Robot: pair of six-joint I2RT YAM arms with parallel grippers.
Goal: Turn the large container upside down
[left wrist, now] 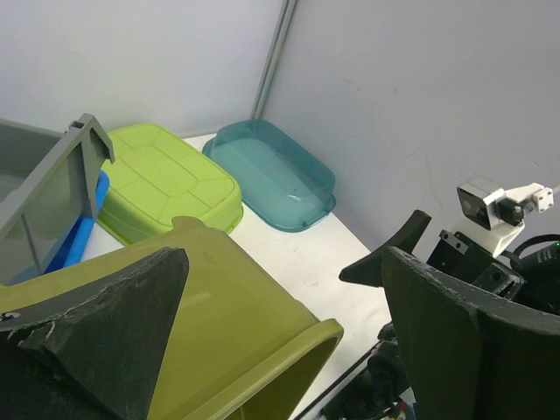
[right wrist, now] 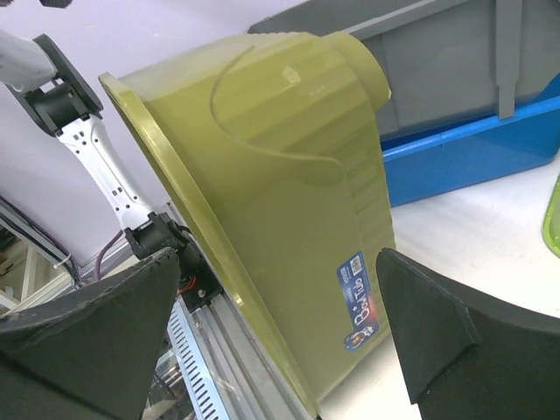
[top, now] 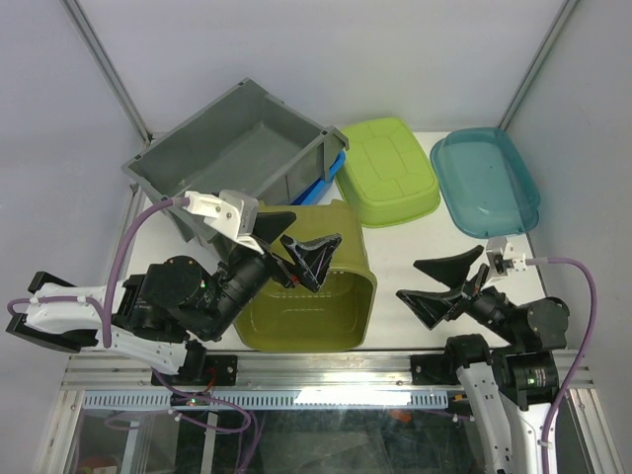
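Pale walls close in a white desk (top: 415,247) crowded with bins. The large grey container (top: 232,148) sits at the upper left of the overhead view, mouth up and tilted, one end propped on a blue tub (top: 331,183), so it is not yet turned over. Below it, at centre, an olive tub (top: 316,306) lies on its side. A lime tub (top: 390,173) sits bottom-up at the top middle, with a teal tub (top: 486,183) to its right.

The left hand (top: 301,242) hovers over the olive tub, fingers spread, gripping nothing. The right hand (top: 407,279), lower right, is likewise spread and empty.

I'd worry the olive tub blocks the left arm's reach. Flipped from that uneven perch, the container could skid off the blue tub, shove the lime tub, or slip from a thin-wall pinch.
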